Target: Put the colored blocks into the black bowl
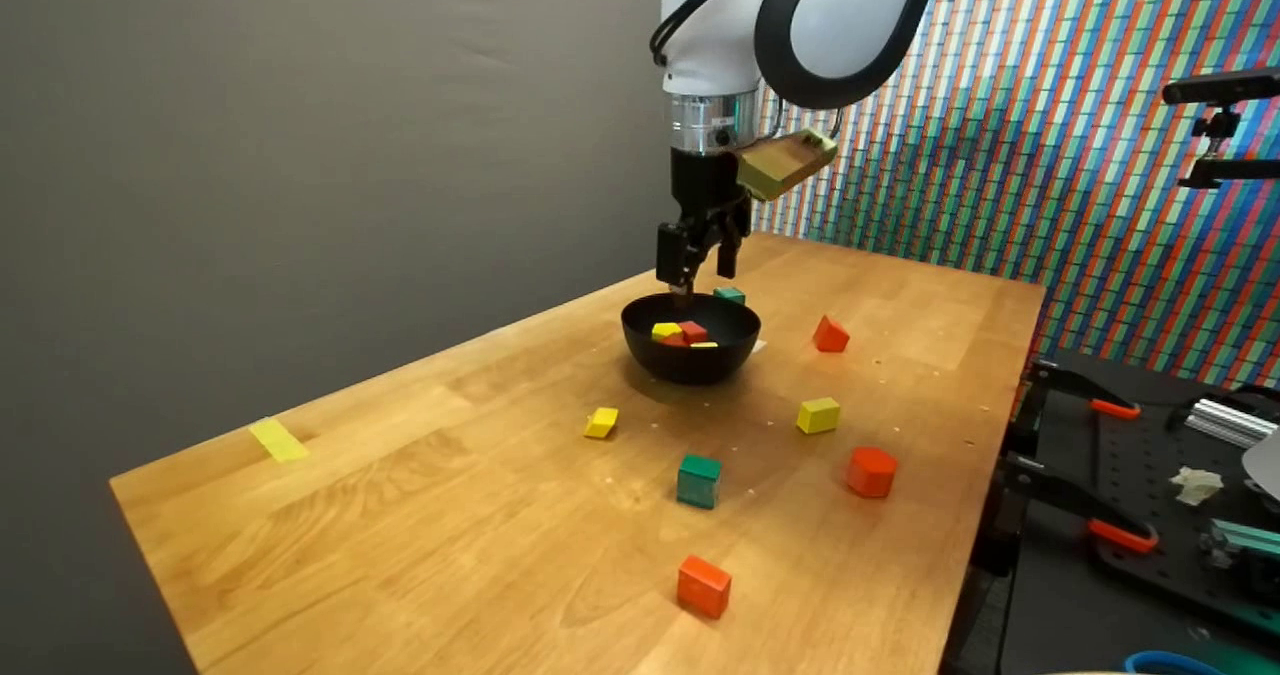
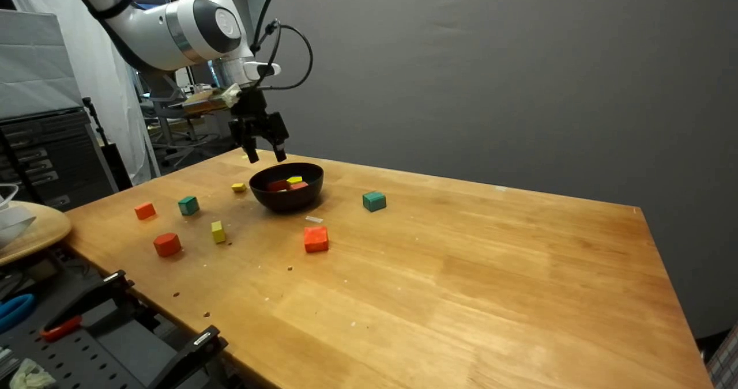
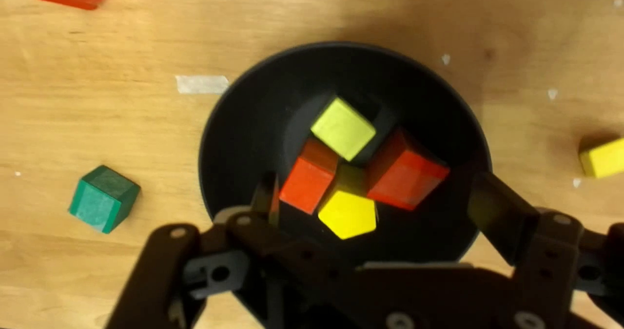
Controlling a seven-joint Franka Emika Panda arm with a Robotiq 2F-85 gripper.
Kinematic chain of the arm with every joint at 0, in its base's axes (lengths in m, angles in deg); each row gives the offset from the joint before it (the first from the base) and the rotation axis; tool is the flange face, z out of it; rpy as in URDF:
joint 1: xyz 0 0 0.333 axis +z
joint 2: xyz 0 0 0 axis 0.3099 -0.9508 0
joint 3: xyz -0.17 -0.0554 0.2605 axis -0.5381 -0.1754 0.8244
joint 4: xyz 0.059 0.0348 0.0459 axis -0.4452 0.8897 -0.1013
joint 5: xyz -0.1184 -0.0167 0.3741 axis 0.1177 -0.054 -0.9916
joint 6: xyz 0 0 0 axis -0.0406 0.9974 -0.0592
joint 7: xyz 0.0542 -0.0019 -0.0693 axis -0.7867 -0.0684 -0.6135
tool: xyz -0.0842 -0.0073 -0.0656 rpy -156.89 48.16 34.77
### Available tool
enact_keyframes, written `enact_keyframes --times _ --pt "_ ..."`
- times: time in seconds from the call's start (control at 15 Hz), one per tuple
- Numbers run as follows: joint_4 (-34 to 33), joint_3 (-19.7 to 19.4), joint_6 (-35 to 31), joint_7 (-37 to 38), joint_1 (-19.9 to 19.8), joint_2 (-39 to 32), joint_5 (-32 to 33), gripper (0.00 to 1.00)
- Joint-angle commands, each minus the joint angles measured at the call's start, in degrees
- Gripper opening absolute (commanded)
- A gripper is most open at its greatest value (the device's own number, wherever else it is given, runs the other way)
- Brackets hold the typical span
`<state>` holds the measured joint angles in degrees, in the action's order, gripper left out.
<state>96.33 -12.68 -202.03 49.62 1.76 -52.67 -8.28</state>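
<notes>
In an exterior view, you count one bowl (image 1: 690, 365) and, around it on the table (image 1: 450, 525), seven blocks (image 1: 698, 482): two green, two yellow, three red or orange. Your arm (image 1: 712, 45) points downward. In an exterior view, your gripper (image 2: 267, 158) hangs spread wide over the bowl. In the wrist view, four blocks (image 3: 347, 216) sit clustered inside the round black bowl: two red, two yellow.

Black bowl (image 1: 691, 365): on the wooden surface (image 1: 420, 525), red and yellow blocks (image 1: 692, 332) inside
Fingers (image 1: 728, 259): apart, over the bowl
Red hexagonal block (image 1: 872, 472): near a yellow block (image 1: 819, 416)
</notes>
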Motion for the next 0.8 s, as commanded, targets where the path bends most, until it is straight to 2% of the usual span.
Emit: enact_keyframes --times 0.0,0.13,0.2,0.4,0.6,0.73 --pt "4.32 6.54 5.71 -15.29 -7.72 9.78 -2.79 0.99" --pt "4.68 11.58 6.27 -23.54 -13.01 12.35 -6.39 1.0" --pt "1.85 7.66 5.26 -16.14 -8.8 7.22 -3.19 1.0" --pt "3.22 10.0 6.04 -21.61 -11.64 10.83 -5.25 1.0" --pt "2.86 9.9 6.2 -21.03 -11.86 9.73 -5.63 1.0" --pt "1.76 8.39 6.62 -18.77 -13.09 8.81 -7.24 1.0"
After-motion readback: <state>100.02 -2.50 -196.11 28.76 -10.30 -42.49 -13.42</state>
